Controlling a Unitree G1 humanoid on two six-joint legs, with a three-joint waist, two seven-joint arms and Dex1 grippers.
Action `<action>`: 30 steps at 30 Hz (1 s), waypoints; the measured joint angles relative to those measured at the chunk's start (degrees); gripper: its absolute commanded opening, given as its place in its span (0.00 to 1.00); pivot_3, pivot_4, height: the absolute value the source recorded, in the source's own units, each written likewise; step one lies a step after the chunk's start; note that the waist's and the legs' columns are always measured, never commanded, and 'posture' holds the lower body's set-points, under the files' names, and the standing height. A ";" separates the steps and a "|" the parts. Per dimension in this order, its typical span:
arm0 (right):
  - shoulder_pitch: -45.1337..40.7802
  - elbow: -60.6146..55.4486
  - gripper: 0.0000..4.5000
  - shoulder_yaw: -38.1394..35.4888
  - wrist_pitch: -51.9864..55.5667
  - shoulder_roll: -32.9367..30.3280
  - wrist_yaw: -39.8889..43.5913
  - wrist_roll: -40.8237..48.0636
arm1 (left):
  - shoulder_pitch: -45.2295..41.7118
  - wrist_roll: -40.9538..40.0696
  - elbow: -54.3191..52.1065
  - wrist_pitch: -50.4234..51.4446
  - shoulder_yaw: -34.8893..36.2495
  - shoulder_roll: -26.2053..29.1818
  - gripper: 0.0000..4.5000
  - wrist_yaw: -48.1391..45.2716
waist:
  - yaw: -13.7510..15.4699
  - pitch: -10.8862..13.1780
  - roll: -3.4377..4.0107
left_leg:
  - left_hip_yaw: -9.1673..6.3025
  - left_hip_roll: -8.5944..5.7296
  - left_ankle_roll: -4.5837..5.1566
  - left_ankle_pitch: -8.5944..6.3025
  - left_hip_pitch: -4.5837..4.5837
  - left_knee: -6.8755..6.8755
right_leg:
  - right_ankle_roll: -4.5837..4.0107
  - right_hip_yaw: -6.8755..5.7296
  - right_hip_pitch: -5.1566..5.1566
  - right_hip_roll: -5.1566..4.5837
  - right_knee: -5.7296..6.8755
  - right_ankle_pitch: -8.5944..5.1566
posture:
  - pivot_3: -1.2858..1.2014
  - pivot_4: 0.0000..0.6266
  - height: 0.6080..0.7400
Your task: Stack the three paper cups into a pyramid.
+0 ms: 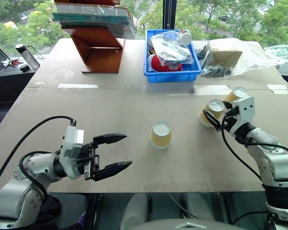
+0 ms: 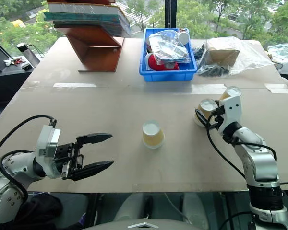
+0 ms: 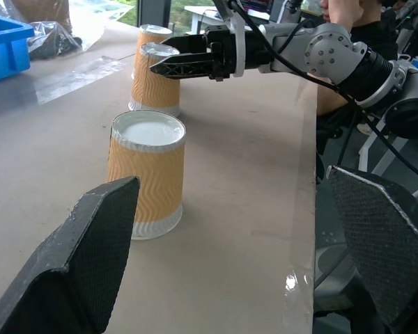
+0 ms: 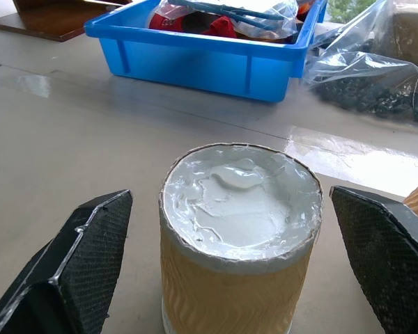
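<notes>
Three yellow-tan paper cups stand upside down on the table, white bases up. One cup is alone in the middle. The other two stand close together at the right, the nearer cup in front of the farther cup. My right gripper is open at the nearer cup, which sits just ahead between the two fingers without being pinched. My left gripper is open and empty, pointing sideways at the middle cup from some way to its left. The left wrist view also catches the right gripper beside the pair.
A blue bin with red-and-white items and clear bags stands at the back centre. A wooden stand with books is back left, and clear bags lie back right. A person sits beyond the table's right side.
</notes>
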 measured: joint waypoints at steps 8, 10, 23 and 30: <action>-0.11 2.49 0.53 0.35 -1.86 -0.04 1.56 -1.10 | 0.74 0.01 -0.01 0.00 -0.01 0.00 1.00 1.19 | -0.11 0.01 0.01 | 0.00 0.01 0.00 0.00 0.01 -0.01 | 0.00 0.00 -0.01 0.01 0.02 0.00 | 0.52 0.24 1.00; -0.11 2.48 0.53 0.39 -2.66 -0.10 1.78 -1.53 | 0.71 0.05 -0.01 0.01 -0.05 0.00 1.00 1.81 | -0.10 0.01 0.01 | 0.00 0.01 0.00 0.00 0.01 -0.01 | 0.00 0.01 -0.01 0.00 0.01 0.00 | 0.52 0.24 1.00; 4.43 -10.00 0.53 4.64 0.35 -11.80 21.30 8.20 | 0.36 -0.35 2.77 -4.08 -0.16 -0.43 1.00 -2.69 | -0.09 0.05 0.07 | 0.00 0.09 0.06 -0.04 0.01 -0.03 | 0.00 -0.01 0.01 0.02 -0.07 0.00 | 0.52 0.24 1.00; 5.99 -10.72 0.53 8.51 -0.09 -13.23 24.05 7.35 | 2.28 -0.81 3.02 -4.03 0.60 -0.19 1.00 -3.87 | -0.01 0.05 0.06 | -0.03 0.09 0.07 -0.04 -0.01 -0.03 | 0.00 -0.03 0.01 0.01 -0.09 0.00 | 0.52 0.24 1.00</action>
